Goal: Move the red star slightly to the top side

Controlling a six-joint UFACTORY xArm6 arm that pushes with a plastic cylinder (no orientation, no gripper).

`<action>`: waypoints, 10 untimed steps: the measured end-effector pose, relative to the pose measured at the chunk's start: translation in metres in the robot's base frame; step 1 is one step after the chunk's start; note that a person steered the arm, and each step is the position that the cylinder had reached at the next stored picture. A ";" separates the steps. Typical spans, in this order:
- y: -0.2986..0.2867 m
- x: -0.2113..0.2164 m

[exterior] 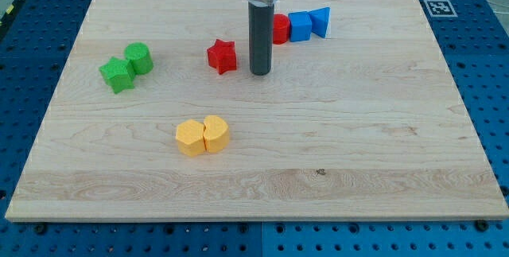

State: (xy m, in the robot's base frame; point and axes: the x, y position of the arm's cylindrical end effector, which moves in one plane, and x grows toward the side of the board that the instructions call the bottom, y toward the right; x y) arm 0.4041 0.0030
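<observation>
The red star [222, 56] lies on the wooden board [358, 130] a little above the middle, left of centre. My tip [260, 73] stands just to the star's right and slightly lower, apart from it by a small gap. The rod rises from the tip to the view's top.
A red block [281, 29], a blue cube [300, 26] and a blue triangular block [320, 21] sit in a row right of the rod. Two green blocks [127, 66] lie at the left. Two yellow blocks [202, 136] lie below the star.
</observation>
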 end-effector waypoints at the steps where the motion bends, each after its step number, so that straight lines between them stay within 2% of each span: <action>1: -0.010 0.013; 3: -0.020 0.023; 4: -0.047 0.028; 7: -0.079 0.024; 8: -0.056 0.007; 10: -0.051 -0.005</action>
State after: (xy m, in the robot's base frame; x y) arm 0.3992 -0.0482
